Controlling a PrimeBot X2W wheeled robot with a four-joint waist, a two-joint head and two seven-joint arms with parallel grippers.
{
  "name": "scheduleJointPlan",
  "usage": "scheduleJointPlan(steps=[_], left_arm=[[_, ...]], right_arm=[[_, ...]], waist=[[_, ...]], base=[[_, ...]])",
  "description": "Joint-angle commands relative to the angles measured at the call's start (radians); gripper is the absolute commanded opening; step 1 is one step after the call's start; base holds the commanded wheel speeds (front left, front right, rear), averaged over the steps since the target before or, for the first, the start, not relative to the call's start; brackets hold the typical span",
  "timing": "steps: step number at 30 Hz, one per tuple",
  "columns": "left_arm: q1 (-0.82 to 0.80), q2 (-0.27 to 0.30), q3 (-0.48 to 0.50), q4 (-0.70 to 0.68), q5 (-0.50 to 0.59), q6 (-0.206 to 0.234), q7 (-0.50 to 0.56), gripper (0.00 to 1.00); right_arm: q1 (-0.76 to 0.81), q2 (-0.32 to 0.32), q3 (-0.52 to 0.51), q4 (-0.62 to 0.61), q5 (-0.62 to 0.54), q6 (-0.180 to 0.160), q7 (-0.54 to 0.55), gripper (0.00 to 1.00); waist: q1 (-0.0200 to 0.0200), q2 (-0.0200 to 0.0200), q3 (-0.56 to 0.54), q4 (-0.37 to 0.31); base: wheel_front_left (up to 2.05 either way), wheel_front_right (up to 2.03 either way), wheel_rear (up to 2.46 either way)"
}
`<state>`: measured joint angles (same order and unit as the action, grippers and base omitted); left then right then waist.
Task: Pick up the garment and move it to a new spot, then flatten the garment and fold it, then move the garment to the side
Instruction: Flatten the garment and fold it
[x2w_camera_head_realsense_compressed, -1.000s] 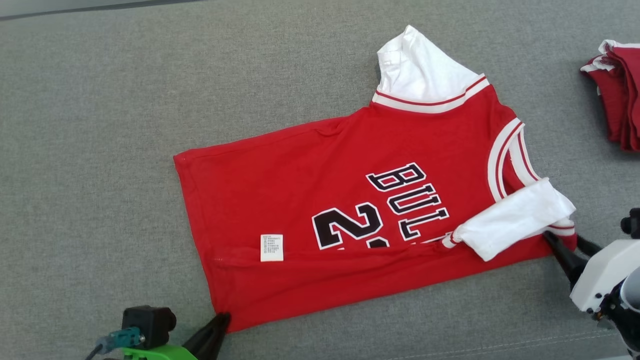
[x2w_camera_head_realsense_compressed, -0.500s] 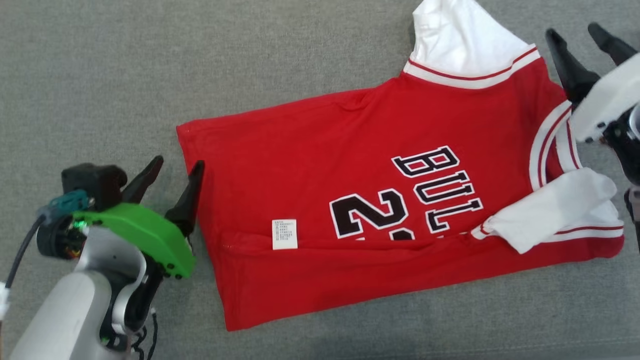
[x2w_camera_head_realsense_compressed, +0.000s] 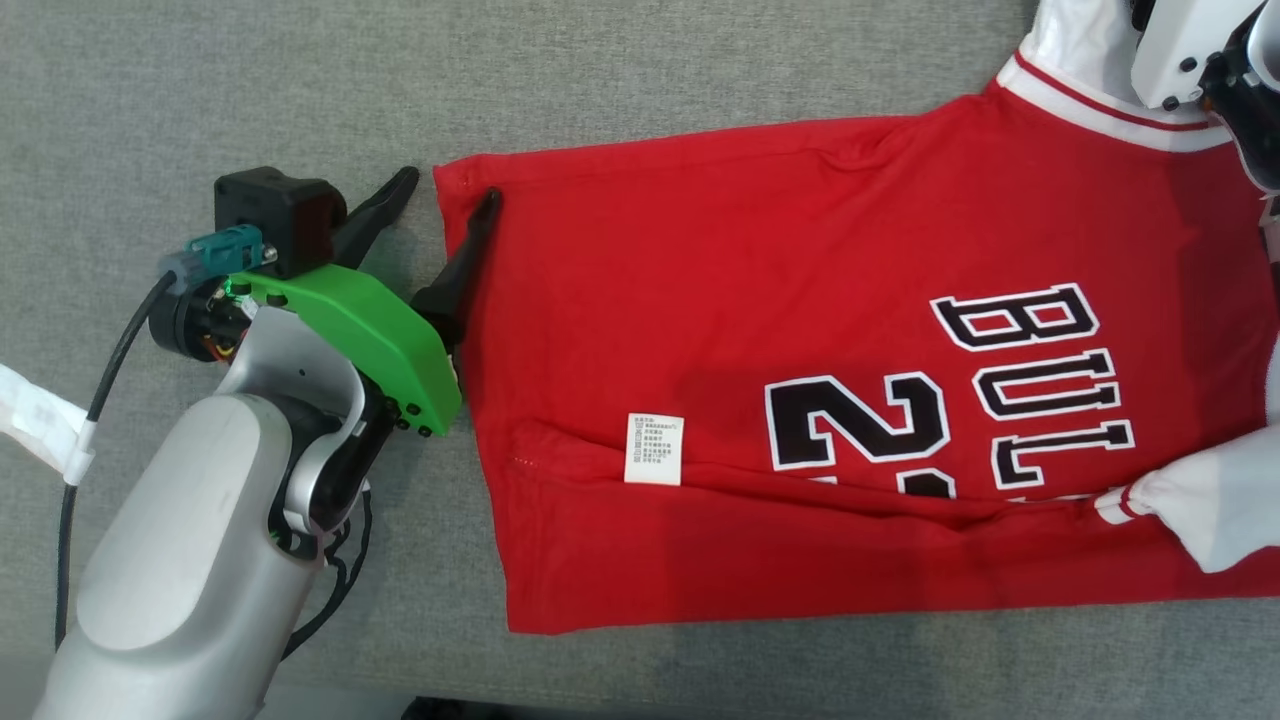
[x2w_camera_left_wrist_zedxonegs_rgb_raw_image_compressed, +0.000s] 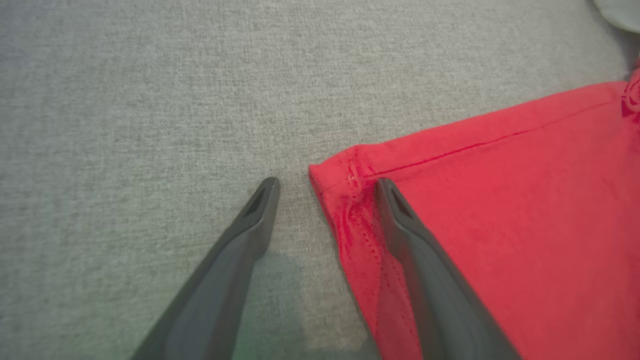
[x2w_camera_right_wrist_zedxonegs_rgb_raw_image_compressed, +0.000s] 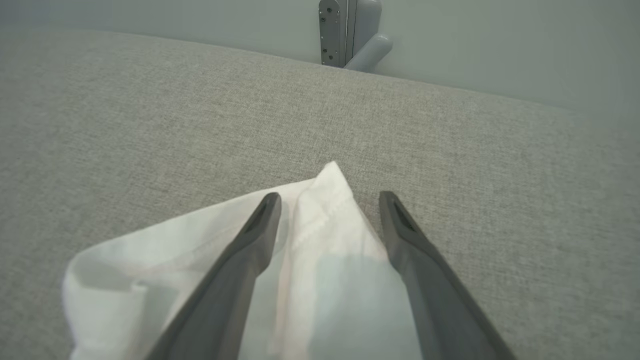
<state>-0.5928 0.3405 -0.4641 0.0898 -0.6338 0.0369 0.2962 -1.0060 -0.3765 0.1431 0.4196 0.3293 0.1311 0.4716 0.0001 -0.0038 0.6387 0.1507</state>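
The garment (x2w_camera_head_realsense_compressed: 750, 300) is a red jersey with black lettering and white sleeves, lying flat on the grey surface with its near edge folded over and a white label (x2w_camera_head_realsense_compressed: 654, 450) showing. My left gripper (x2w_camera_head_realsense_compressed: 445, 195) is open at the garment's far left hem corner (x2w_camera_left_wrist_zedxonegs_rgb_raw_image_compressed: 345, 175); one finger is over the red cloth, the other over the bare surface. In the left wrist view the left gripper (x2w_camera_left_wrist_zedxonegs_rgb_raw_image_compressed: 326, 182) straddles that corner. My right gripper (x2w_camera_right_wrist_zedxonegs_rgb_raw_image_compressed: 330, 196) is open, its fingers on either side of the tip of the far white sleeve (x2w_camera_right_wrist_zedxonegs_rgb_raw_image_compressed: 325, 280). The right arm's white housing (x2w_camera_head_realsense_compressed: 1180, 50) sits at the top right.
The grey fabric surface (x2w_camera_head_realsense_compressed: 250, 80) stretches left and beyond the garment. A grey metal bracket (x2w_camera_right_wrist_zedxonegs_rgb_raw_image_compressed: 350, 35) stands at its far edge against the wall. My left forearm (x2w_camera_head_realsense_compressed: 190, 560) and its black cable (x2w_camera_head_realsense_compressed: 110, 350) lie left of the garment. The near white sleeve (x2w_camera_head_realsense_compressed: 1220, 500) is folded inward.
The head camera has shifted. The left gripper let go of the near hem corner, opened and moved to the far hem corner. The right gripper opened and moved from the near shoulder to the far sleeve.
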Motion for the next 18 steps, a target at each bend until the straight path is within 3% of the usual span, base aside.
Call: scheduleJointPlan(steps=[1,7,8,9,10,11,12,18], left_arm=[[0.001,0.002,-0.007,0.039,-0.004,-0.002,0.008,1.00],[0.002,0.014,-0.025,0.081,-0.009,-0.018,0.027,1.00],[0.002,0.014,-0.031,0.084,-0.009,-0.023,0.030,1.00],[0.002,0.012,-0.035,0.084,-0.011,-0.029,0.031,0.77],[0.002,0.008,-0.039,0.082,-0.015,-0.037,0.028,0.44],[0.002,0.003,-0.044,0.080,-0.019,-0.044,0.024,0.25],[0.003,-0.001,-0.050,0.076,-0.022,-0.052,0.020,0.00],[0.023,0.000,-0.070,0.065,-0.029,-0.084,0.026,0.00]], right_arm=[[-0.013,-0.011,0.005,0.026,-0.006,-0.001,-0.013,1.00],[0.003,-0.020,0.044,0.099,0.020,-0.001,-0.010,1.00],[0.006,-0.020,0.051,0.105,0.028,-0.001,-0.008,0.75],[0.007,-0.020,0.058,0.109,0.039,0.000,-0.009,0.28],[0.009,-0.018,0.064,0.112,0.055,0.000,-0.009,0.00],[0.012,-0.019,0.072,0.114,0.071,0.000,-0.007,0.00],[0.015,-0.020,0.075,0.115,0.083,-0.001,-0.013,0.00],[0.030,-0.017,0.088,0.108,0.138,-0.001,-0.067,0.00]], waist=[[-0.0001,0.0038,0.049,0.050],[-0.0001,0.0038,0.048,0.040],[-0.0001,0.0038,0.047,0.036],[-0.0001,0.0038,0.045,0.031],[-0.0001,0.0038,0.041,0.026],[-0.0001,0.0038,0.037,0.021],[-0.0001,0.0038,0.031,0.015],[-0.0001,0.0038,-0.016,-0.024]], base=[[0.00,0.00,0.00],[0.00,0.00,0.00],[0.00,0.00,0.00],[0.00,0.00,0.00],[0.00,0.00,0.00],[0.00,0.00,0.00],[0.00,0.00,0.00],[0.00,0.00,0.00]])
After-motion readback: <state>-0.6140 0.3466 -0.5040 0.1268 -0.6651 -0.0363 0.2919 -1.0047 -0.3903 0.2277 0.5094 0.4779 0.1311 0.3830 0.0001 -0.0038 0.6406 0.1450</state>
